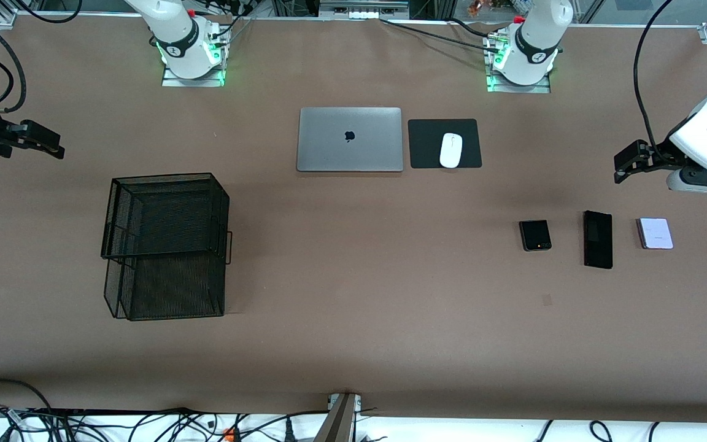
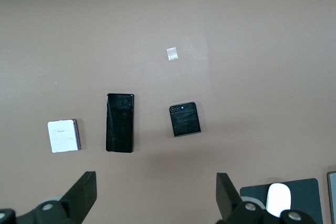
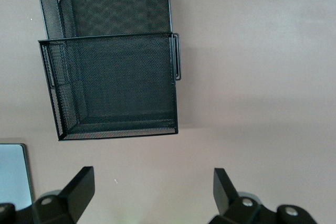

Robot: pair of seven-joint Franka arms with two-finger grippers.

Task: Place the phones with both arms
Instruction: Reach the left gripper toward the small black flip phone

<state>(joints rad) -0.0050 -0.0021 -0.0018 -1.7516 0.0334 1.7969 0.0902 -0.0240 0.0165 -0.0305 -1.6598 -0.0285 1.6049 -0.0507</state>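
Note:
Three phones lie in a row toward the left arm's end of the table. They are a small squarish black one [image 1: 536,235] [image 2: 185,119], a long slim black slab [image 1: 598,239] [image 2: 120,123], and a pale lavender-white one [image 1: 655,233] [image 2: 63,136] closest to that end. My left gripper [image 1: 623,166] [image 2: 156,192] hangs open over bare table beside the row, holding nothing. My right gripper [image 1: 53,147] [image 3: 152,190] hangs open over bare table at the right arm's end, beside the black mesh basket [image 1: 169,288] [image 3: 113,77].
A shut silver laptop [image 1: 350,139] [image 3: 11,174] lies mid-table near the arm bases. Beside it a white mouse [image 1: 450,150] [image 2: 278,199] rests on a black pad [image 1: 427,144]. A small tape mark [image 1: 547,299] [image 2: 171,54] lies nearer the front camera than the phones.

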